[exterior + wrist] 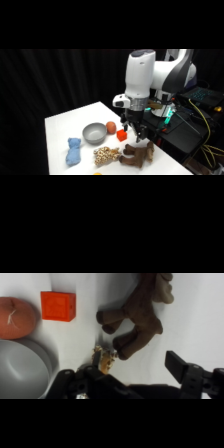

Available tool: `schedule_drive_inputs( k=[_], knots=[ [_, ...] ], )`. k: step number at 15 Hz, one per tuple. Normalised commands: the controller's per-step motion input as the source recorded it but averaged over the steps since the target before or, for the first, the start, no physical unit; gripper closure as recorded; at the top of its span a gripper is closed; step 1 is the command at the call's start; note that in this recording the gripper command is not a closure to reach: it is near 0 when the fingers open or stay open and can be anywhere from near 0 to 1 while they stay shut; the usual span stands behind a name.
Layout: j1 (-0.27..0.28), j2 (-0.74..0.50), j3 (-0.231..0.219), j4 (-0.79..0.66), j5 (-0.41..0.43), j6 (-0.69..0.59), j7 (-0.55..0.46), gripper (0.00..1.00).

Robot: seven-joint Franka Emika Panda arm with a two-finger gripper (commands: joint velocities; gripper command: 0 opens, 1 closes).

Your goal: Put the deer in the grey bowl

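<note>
The gripper (145,369) is open above the table (65,125), and only the wrist view shows the gap between its fingers, with nothing in it. The deer (137,316) lies just beyond the fingers, outside the grey bowl (22,366), which the picture's edge cuts. Only the side view shows the spotted plush (106,155) and the blue plush (73,151). No writing is readable.

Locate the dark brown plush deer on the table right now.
In the side view the dark brown plush deer lies near the table's front edge, below the gripper, right of the spotted tan plush.
</note>
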Motion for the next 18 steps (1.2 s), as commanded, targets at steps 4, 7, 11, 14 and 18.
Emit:
schedule_drive_inputs(
  k=[4,7,11,14,18],
  knots=[
    [0.096,0.05,0.063,-0.35,-0.262,0.57,-0.02,0.0],
    [0.113,0.36,-0.031,-0.06,-0.379,0.49,0.12,0.0],
    [0.186,0.43,-0.171,0.19,-0.426,0.28,0.21,0.0],
    [0.141,0.42,-0.174,0.27,-0.238,0.19,0.09,1.0],
    [0.109,0.22,-0.142,0.16,-0.141,0.15,0.07,1.0]
  ],
)
